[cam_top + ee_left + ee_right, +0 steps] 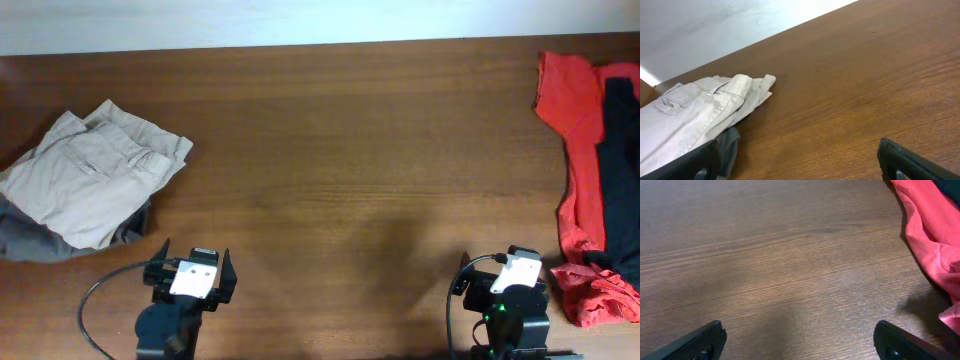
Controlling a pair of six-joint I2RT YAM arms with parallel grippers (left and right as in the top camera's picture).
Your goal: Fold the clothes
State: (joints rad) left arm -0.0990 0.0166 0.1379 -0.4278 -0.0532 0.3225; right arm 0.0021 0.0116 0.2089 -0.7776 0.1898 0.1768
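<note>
The black T-shirt (621,170) lies at the far right edge of the table, stretched out on top of bright red garments (572,120); part of it runs out of view. My left gripper (192,262) is open and empty near the table's front edge, its fingers wide apart over bare wood in the left wrist view (800,167). My right gripper (505,268) is open and empty at the front right, just left of the red cloth, its fingers wide apart in the right wrist view (800,342).
Folded beige trousers (90,170) lie at the left on a grey garment (30,240); both also show in the left wrist view (695,115). Crumpled red cloth (598,295) lies beside my right gripper and at the right of the right wrist view (935,230). The wooden table (340,150) spans the middle.
</note>
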